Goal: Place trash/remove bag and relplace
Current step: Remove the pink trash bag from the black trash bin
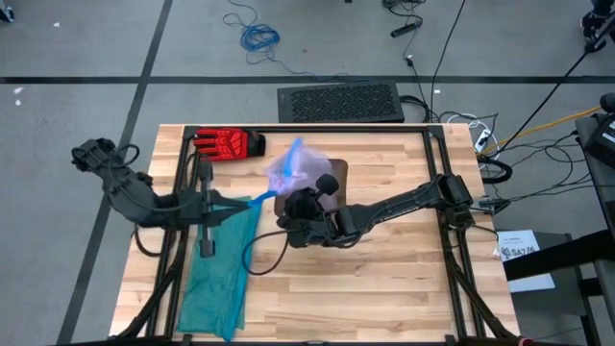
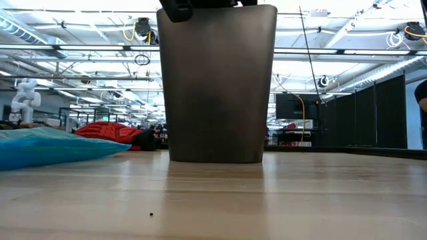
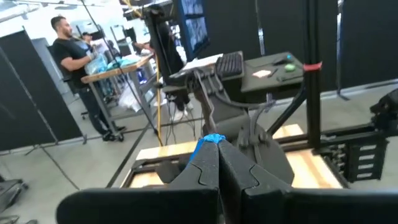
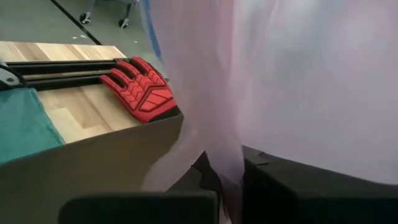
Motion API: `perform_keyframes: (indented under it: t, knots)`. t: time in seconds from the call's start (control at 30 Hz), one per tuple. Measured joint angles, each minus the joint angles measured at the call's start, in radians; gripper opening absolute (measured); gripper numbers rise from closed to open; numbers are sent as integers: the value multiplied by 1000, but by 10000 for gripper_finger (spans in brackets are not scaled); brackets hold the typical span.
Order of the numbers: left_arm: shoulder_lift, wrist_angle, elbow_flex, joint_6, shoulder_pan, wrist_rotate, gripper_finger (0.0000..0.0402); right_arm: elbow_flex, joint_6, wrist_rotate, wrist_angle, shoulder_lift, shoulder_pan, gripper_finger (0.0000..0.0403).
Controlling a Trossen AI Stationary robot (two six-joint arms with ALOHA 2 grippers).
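Presently listed: one thin translucent pale pink-white plastic bin liner (image 1: pixel 293 171) with a blue drawstring loop (image 1: pixel 261 198), gathered above the dark tapered waste bin (image 2: pixel 217 83) at table centre. The liner's film is pinched in the closed right gripper (image 4: pixel 227 186) over the bin's rim. The drawstring is clamped in the closed left gripper (image 3: pixel 217 163), just beside the bin. The item is judged light, limp, slippery and easily torn; hold is best taken at the drawstring or bunched rim. Nearby: red glove (image 1: pixel 228 143), teal-green plastic bag (image 1: pixel 219 274).
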Motion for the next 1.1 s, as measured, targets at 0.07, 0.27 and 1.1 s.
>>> perform_keyframes:
  t: [0.07,0.27,1.1]
  knots:
    - [0,-19,29,1,-3,3,0,0,9,-15,-9,0,1,0]
    - [0,-70,84,2,-6,6,0,0,39,-32,-38,-2,0,0]
    - [-11,-95,114,107,-5,-208,125,-2,60,-132,-272,-90,62,0]
